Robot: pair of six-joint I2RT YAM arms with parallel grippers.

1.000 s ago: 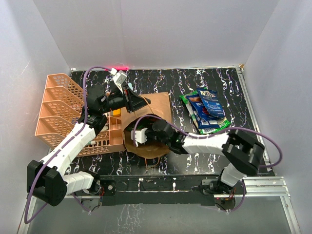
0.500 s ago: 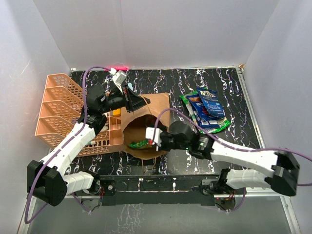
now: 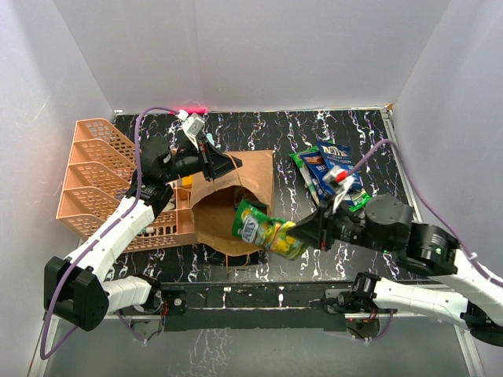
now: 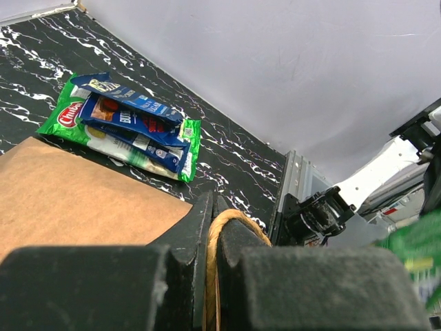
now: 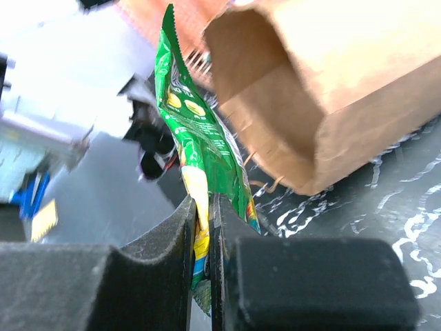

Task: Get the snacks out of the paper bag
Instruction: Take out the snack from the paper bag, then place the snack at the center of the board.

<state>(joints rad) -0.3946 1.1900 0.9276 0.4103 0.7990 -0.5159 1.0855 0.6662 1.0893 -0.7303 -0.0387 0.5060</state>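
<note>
Green snack packet [image 3: 266, 228] is out of the brown paper bag [image 3: 255, 169], at the centre of the frame.
Half a second ago it was being pulled out of the bag mouth. Now the right gripper [image 3: 303, 232] holds it in the air, fingers closed tight on one end. The left gripper [image 3: 229, 164] stays pinched on the bag's handle [image 4: 222, 231]. Other packets [image 3: 334, 177] lie at upper right, unmoved.

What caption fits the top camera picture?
Right pincer holds a glossy green foil packet near the brown paper bag, left pincer pinching its handle.

green packet [image 3: 266, 229] aloft beside open brown bag [image 3: 256, 168]; other packets [image 3: 334, 177] apart
</note>
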